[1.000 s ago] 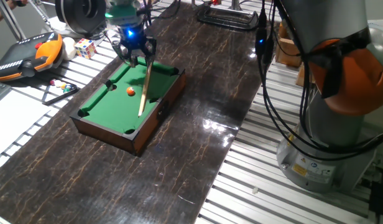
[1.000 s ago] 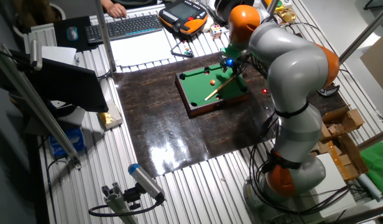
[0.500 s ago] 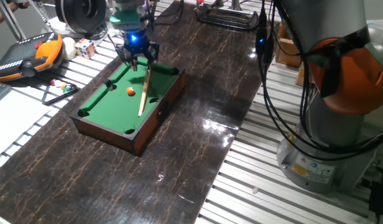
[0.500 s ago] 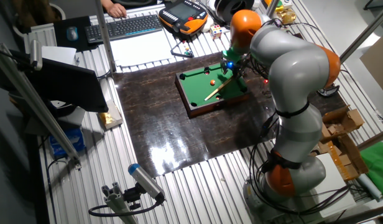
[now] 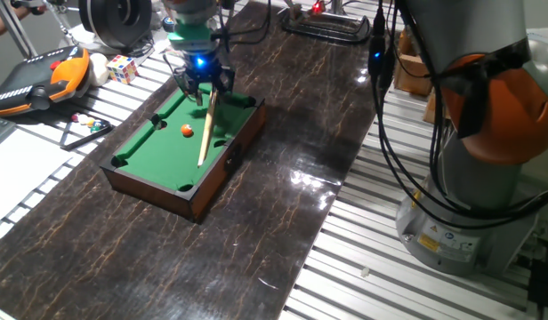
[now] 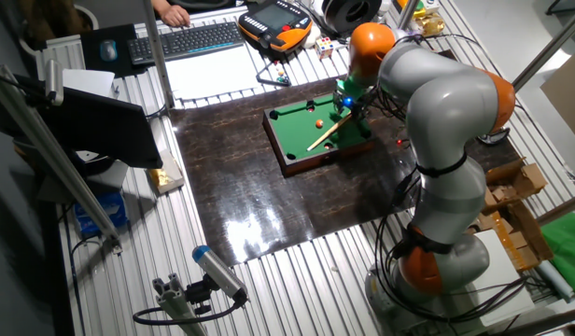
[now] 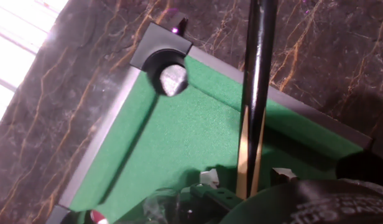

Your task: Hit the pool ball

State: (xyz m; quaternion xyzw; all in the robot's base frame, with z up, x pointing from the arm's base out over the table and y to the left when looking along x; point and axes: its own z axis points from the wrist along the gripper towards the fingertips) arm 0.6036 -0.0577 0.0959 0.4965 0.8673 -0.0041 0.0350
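A: Looking from one fixed view, where is the pool ball?

B: The pool ball (image 5: 187, 130), small and orange, sits on the green felt of the miniature pool table (image 5: 136, 173), towards the far half and just left of the cue stick (image 5: 205, 129). Ball and cue look close but apart.

A: And the gripper?

B: The gripper (image 5: 203, 86) hangs over the table's far end with a blue light glowing above it. Its fingers sit around the upper end of the cue, which slopes down across the felt towards the near side. A multicoloured puzzle cube (image 5: 122, 68) and an orange-and-black pendant (image 5: 38, 77) lie off to the left on the slatted bench.

A: What about the other fixed view?

B: The grey and orange arm (image 6: 437, 103) bends over the pool table (image 6: 289, 158). The ball (image 6: 317, 123) is a tiny orange dot on the felt, left of the cue (image 6: 325, 133). The gripper (image 6: 346, 101) is at the cue's upper end. A keyboard (image 6: 189, 41) lies further back.

A: And the hand view?

B: The cue (image 7: 253, 99) runs straight up the middle, dark at the far end and pale wood near the fingers. A corner pocket (image 7: 163, 62) shows at upper left. The ball is out of sight here. The jaws are part open, with the cue between them
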